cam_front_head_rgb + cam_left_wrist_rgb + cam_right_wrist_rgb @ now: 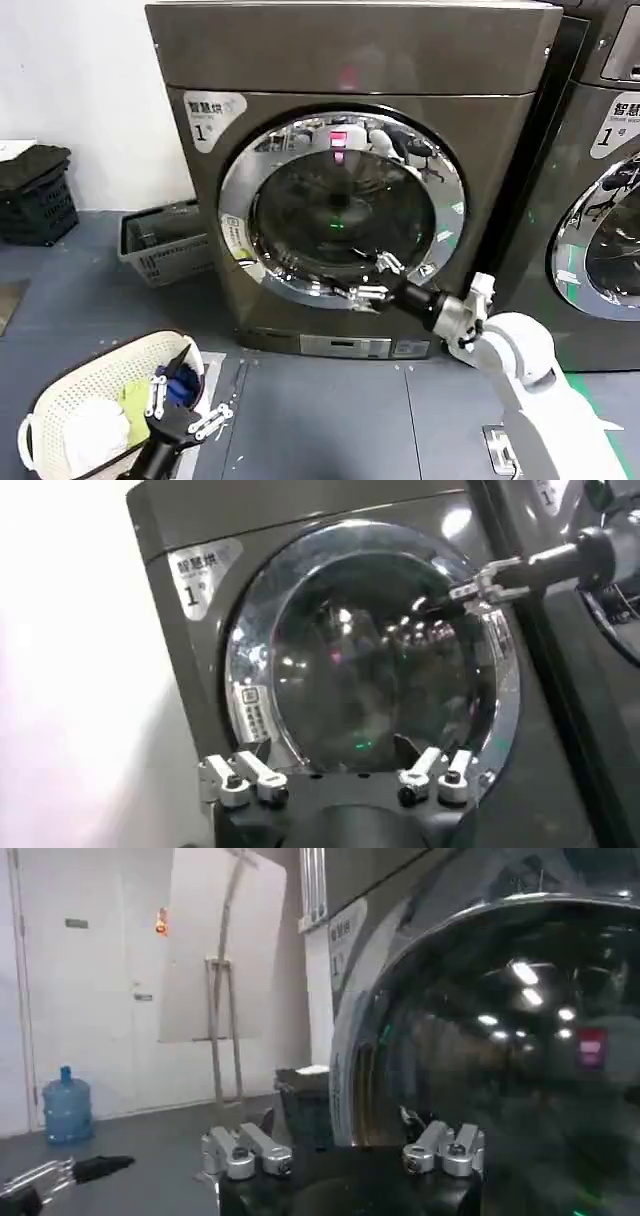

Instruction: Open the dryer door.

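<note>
A grey floor lies before the dryer. The right gripper point(372, 278), fingers spread, is held in front of the dryer door point(340, 205); its rigid, slippery chrome rim should be hooked edgewise. The left gripper point(185, 410) idles released, low.

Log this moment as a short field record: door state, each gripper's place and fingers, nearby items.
dryer door: appears shut against the dryer front
right gripper: open, at the door's lower chrome ring, beside the glass
left gripper: open, low, above the laundry basket's rim
laundry basket: white, on the floor, clothes inside
grey crate: on the floor to the dryer's left
</note>
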You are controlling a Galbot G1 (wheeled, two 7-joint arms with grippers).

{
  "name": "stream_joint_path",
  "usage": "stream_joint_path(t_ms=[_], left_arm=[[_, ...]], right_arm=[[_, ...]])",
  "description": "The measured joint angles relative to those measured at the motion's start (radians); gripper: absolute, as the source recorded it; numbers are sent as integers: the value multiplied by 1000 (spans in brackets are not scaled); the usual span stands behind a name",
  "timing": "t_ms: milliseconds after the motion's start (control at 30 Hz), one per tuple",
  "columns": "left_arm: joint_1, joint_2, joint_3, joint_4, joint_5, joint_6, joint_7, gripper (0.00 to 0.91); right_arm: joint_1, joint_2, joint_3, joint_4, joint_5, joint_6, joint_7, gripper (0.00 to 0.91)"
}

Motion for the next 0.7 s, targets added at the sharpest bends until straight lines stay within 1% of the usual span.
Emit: stream_joint_path(t_ms=[367,533,700], left_arm=[[11,-3,-2,-9,3,0,0,907],[15,-9,-2,-10,7,-3,0,907],[9,-18,-1,-10,13,-4,0,907]], right_arm=[[85,24,-79,-88,-16,24,21,907],[111,31,-110,-105,-16,41,49,907],[132,40,-139,-110,-16,43,74,907]])
